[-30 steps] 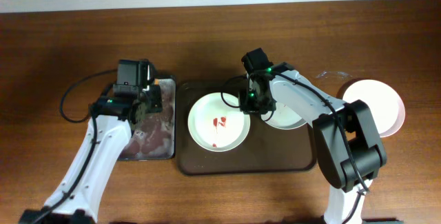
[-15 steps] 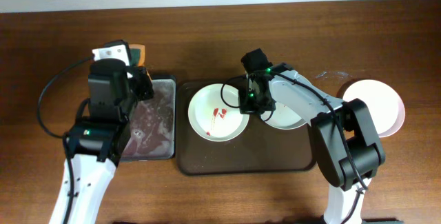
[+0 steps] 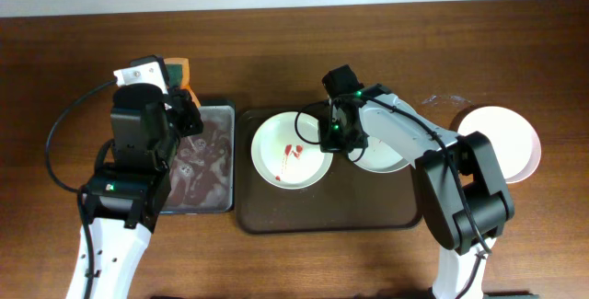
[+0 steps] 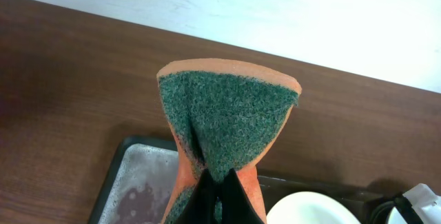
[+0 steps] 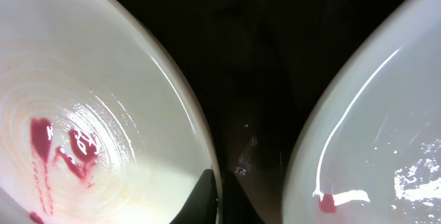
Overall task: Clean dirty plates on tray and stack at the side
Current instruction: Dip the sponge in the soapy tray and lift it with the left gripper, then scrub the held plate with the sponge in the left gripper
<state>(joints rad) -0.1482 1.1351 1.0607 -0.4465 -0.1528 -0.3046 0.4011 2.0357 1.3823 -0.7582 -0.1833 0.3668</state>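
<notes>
Over on the tray (image 3: 276, 221), we see our right gripper (image 5: 219, 198) clamped on the rim of the stained plate (image 3: 281, 159). Our left gripper (image 4: 220, 198) pinches the sponge (image 4: 227, 117) up beside the basin (image 3: 207, 172).

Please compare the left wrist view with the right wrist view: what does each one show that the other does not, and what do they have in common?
Only the left wrist view shows the left fingers shut on an orange and green sponge, a metal pan below it, and the wooden table. Only the right wrist view shows the right fingers closed on the rim of the stained plate, its red smears, and a second plate with one red spot. Both show part of the stained plate's white rim and the dark tray.
</notes>
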